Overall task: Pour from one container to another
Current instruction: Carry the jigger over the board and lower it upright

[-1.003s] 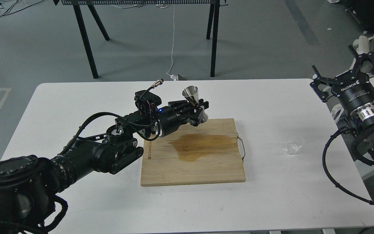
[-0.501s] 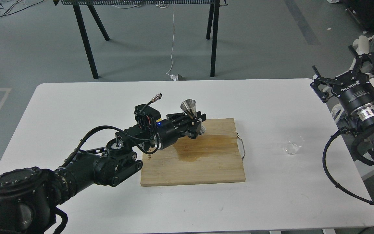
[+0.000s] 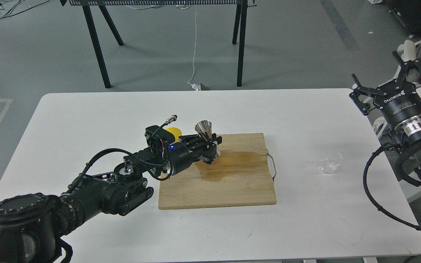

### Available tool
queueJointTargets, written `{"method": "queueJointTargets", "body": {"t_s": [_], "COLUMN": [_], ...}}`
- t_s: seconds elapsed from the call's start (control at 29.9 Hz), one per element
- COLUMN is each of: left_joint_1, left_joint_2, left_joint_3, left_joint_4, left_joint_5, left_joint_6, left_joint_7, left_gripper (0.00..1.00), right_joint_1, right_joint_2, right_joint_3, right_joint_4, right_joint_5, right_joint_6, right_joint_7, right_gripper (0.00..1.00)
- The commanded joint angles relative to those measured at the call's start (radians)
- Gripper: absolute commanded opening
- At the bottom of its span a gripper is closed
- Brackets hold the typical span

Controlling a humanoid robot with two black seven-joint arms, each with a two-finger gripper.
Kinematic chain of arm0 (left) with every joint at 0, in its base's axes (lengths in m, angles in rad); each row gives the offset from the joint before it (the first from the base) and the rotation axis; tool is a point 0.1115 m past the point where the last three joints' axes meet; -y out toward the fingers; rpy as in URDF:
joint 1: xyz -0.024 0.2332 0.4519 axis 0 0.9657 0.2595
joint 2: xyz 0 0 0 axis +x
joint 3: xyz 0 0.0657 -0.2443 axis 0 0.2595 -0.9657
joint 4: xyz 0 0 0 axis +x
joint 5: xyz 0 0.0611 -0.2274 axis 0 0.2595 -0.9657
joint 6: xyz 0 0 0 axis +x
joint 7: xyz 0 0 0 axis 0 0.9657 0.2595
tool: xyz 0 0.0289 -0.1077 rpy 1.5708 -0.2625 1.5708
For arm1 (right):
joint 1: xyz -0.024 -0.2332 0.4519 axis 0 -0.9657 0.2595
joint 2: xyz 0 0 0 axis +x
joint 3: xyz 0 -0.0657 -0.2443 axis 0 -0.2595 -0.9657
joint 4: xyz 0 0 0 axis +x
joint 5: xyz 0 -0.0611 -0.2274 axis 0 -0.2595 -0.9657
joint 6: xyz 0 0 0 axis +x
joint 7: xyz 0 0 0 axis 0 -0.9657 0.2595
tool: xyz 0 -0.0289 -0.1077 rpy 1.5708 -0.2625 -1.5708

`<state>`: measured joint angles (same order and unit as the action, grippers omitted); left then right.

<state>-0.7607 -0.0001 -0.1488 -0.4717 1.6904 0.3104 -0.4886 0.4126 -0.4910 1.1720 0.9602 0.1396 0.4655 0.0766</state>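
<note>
Left arm enters from the lower left corner and runs up across the white table (image 3: 86,226) toward the wooden cutting board (image 3: 217,190). Board lies flat near table centre; a brown wet stain (image 3: 228,164) spreads over its far half. A thin metal loop handle (image 3: 273,164) sits at its right edge.

Left gripper (image 3: 209,145) is over the board's far left corner, fingers clamped around the narrow waist of the steel jigger (image 3: 205,132). Jigger roughly upright, tilted slightly, open upper cone facing up; lower cone at or just above the board, contact cannot be told. A yellow round object (image 3: 174,133) shows just behind the gripper's wrist, mostly hidden.

Clear glass cup (image 3: 331,162) stands on the table right of the board, well apart from the jigger, with nothing gripping it.

Right gripper (image 3: 391,78) is raised off the table's right edge, fingers spread wide, holding nothing.
</note>
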Motion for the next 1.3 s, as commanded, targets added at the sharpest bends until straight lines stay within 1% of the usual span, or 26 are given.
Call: {"method": "queueJointTargets", "body": {"t_s": [0.0, 0.5, 1.1, 1.27], "left_joint_1": [0.001, 0.011, 0.034, 0.038], "left_joint_2": [0.0, 0.0, 0.0, 0.0], "left_joint_3": [0.0, 0.0, 0.001, 0.0], "left_joint_4": [-0.001, -0.002, -0.01, -0.018], "left_joint_5": [-0.001, -0.001, 0.0, 0.0], "left_joint_6": [0.001, 0.001, -0.001, -0.001], "left_joint_7": [0.0, 0.0, 0.0, 0.0], "left_gripper": [0.13, 0.14, 0.22, 0.26], "right_joint_1": [0.0, -0.001, -0.003, -0.003], "right_joint_2": [0.0, 0.0, -0.001, 0.0], "right_joint_3": [0.0, -0.002, 0.0, 0.0], "right_joint_4": [0.0, 0.0, 0.0, 0.0], "right_joint_5": [0.0, 0.0, 0.0, 0.0], "right_joint_6": [0.001, -0.001, 0.001, 0.001], "right_joint_7": [0.0, -0.001, -0.001, -0.001], "right_gripper": [0.99, 0.99, 0.99, 0.99]}}
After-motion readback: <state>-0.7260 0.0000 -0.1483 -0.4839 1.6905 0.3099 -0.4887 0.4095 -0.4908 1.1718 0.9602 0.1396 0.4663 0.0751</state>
